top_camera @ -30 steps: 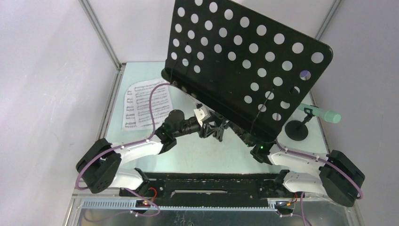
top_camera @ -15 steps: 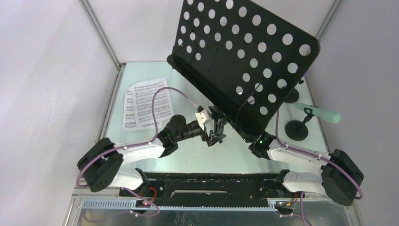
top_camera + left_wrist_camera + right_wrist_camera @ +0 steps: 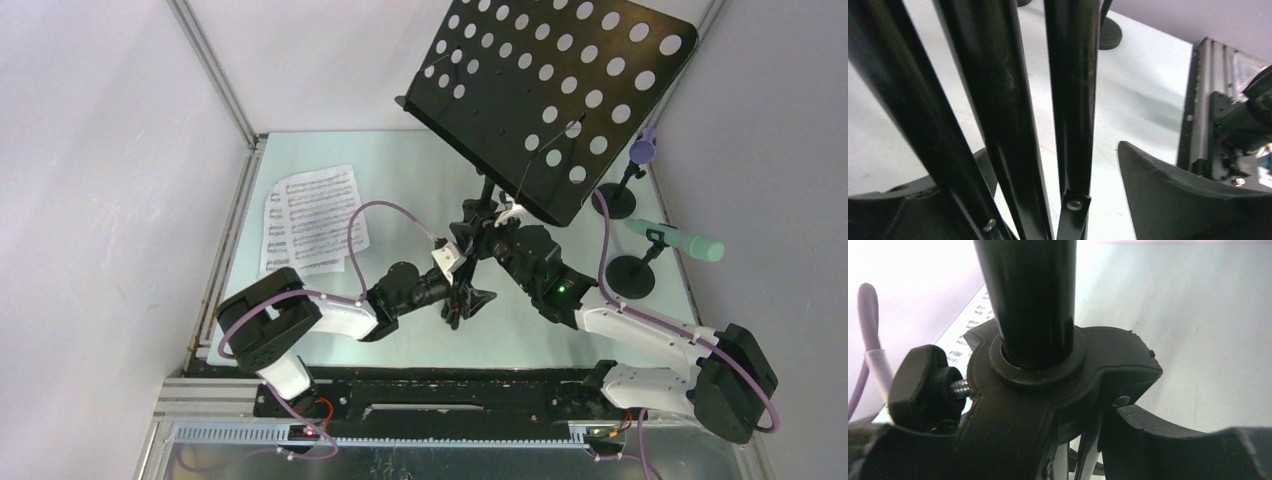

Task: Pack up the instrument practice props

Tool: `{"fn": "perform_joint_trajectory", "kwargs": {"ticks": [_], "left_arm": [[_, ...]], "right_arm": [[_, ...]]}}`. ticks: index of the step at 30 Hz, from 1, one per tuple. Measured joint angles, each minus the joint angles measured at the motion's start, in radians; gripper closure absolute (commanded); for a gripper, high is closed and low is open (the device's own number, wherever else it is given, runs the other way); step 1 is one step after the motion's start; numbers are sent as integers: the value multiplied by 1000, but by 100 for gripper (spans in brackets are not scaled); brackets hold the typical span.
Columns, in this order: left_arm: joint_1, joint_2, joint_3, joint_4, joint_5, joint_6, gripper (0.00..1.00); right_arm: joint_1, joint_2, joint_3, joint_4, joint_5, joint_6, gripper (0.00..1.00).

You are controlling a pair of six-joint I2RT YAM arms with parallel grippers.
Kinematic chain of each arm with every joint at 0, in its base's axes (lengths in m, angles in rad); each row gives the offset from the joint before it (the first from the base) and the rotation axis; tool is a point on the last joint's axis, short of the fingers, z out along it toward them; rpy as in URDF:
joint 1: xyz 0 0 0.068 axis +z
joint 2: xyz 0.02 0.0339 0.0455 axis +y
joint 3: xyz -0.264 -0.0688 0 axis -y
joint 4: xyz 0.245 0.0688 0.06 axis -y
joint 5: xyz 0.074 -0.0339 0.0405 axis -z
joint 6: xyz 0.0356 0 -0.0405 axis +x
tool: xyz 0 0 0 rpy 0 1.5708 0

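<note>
Black rack (image 3: 560,90): legs (image 3: 1070,100) inside left end effector (image 3: 1050,165).

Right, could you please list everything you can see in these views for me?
music rack: one, black, perforated plate tilted high over the table's far right, legs folded together.
sheet-music pages: at least two, white, overlapping flat on the left.
purple microphone: one, far right edge, on a holder.
mint-green microphone: one, right edge, nearer, on a holder.
mic holders: two, black, round-based, right edge.
table: one, pale, under everything.
left claw: one, black, open around the folded legs.
right claw: one, black, shut on the rack's leg hub.
</note>
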Motion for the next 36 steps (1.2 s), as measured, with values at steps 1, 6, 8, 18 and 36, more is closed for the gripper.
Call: {"fn": "perform_joint_trajectory", "kwargs": {"ticks": [1, 6, 8, 18, 36], "left_arm": [[-6, 2, -1, 3, -6, -6, 32], [-12, -2, -1, -21, -33, -101, 62], [-10, -19, -2, -48, -31, -111, 66], [-18, -273, -164, -127, -135, -239, 99], [-32, -532, -282, -465, -360, -389, 100]], "right_arm": [[-3, 0, 4, -18, -9, 19, 100], [-32, 5, 33, -122, -82, 103, 100], [-45, 8, 52, -158, -111, 119, 100], [-92, 167, 205, -253, -348, 261, 100], [-195, 525, 234, -260, -576, 651, 100]]}}
